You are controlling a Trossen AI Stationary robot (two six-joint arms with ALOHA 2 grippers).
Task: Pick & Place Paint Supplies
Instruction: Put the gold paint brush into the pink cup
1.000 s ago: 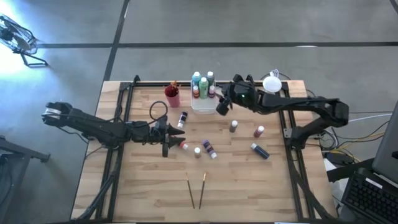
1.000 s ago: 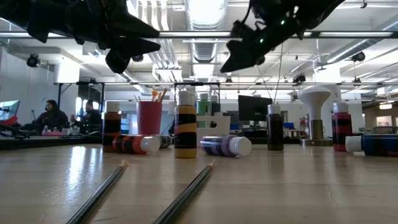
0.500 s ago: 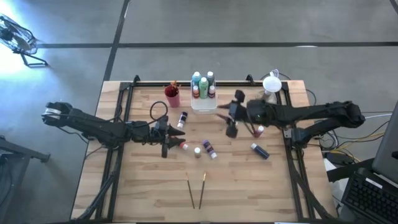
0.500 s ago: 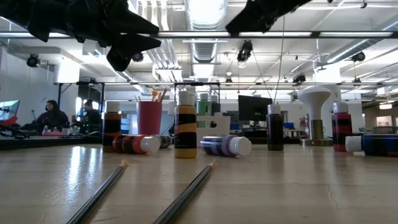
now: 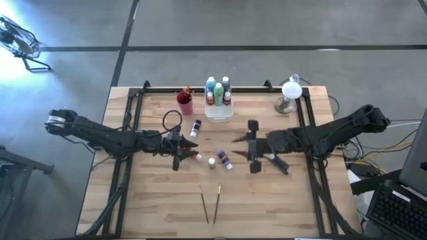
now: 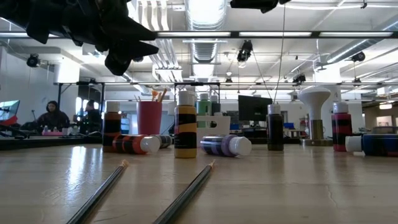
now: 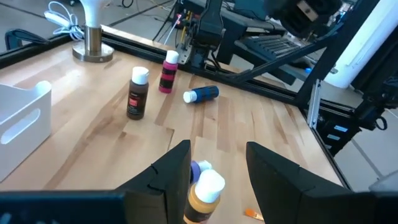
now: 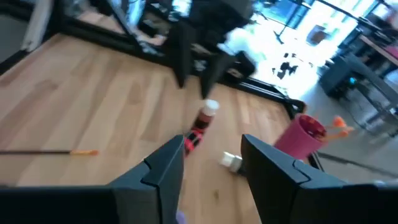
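Paint bottles stand in the white tray [image 5: 219,111] at the far edge, beside the magenta cup [image 5: 185,103]. Loose bottles lie or stand mid-table: a red one [image 8: 201,129], a tan one [image 7: 204,193] and a purple one [image 5: 225,159]. A brown [image 7: 137,93], a magenta [image 7: 168,70] and a blue bottle [image 7: 201,94] sit toward the right. Two paintbrushes [image 5: 210,202] lie near the front edge. My left gripper [image 7: 214,167] hovers open above the red bottle. My right gripper [image 5: 236,148] hangs open over mid-table, pointing left, with nothing between its fingers.
A white lamp [image 5: 290,93] stands at the far right corner. Black frame rails [image 5: 127,120] run along the table's left and right sides. Bare wood lies at the near left and near right of the brushes. People sit in the room beyond the table [image 6: 53,115].
My right gripper has swung from beside the tray at the far edge toward the near edge, out over the middle of the table. It has risen and turned until it points toward the left.
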